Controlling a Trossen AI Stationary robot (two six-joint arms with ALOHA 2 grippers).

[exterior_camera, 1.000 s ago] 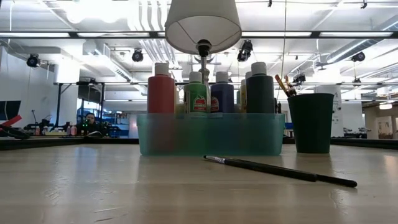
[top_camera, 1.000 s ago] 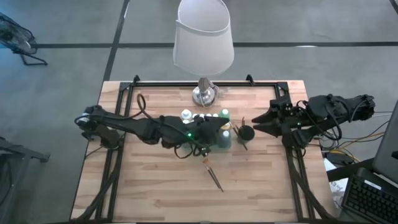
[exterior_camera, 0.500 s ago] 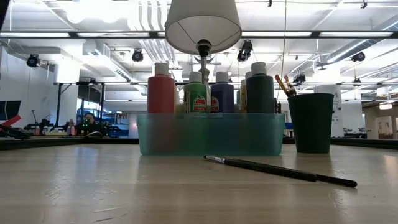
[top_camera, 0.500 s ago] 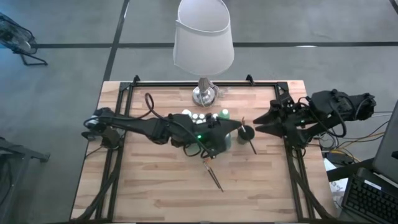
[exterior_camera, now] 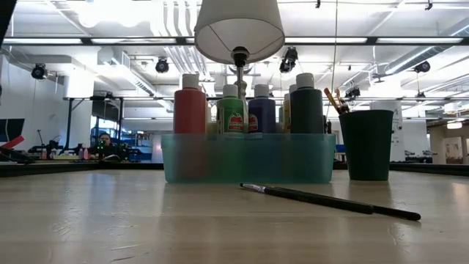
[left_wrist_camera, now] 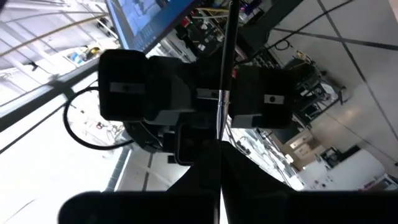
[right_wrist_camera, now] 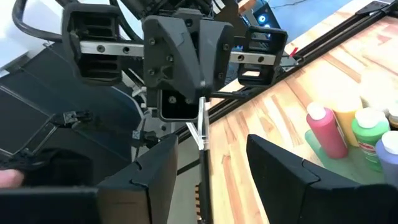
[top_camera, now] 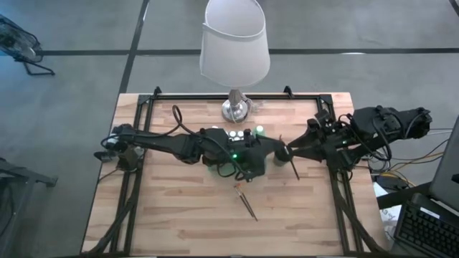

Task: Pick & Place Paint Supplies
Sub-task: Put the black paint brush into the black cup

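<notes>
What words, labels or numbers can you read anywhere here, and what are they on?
No text here can be read.
Green bottle: there is a picture label, its print too small to read.
Monitor: the screen content is blurred.
Other bottles, cup and lamp: no lettering shows.

White-capped paint bottles [exterior_camera: 242,110] stand upright in a teal bin [exterior_camera: 249,158]; two dark paintbrushes lie flat before it.

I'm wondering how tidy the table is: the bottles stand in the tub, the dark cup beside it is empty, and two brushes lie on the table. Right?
Not quite. The cup isn't empty: brushes stick out of its top, as the low view shows. The rest holds: the bottles stand in the tub, and two brushes lie on the table.
</notes>
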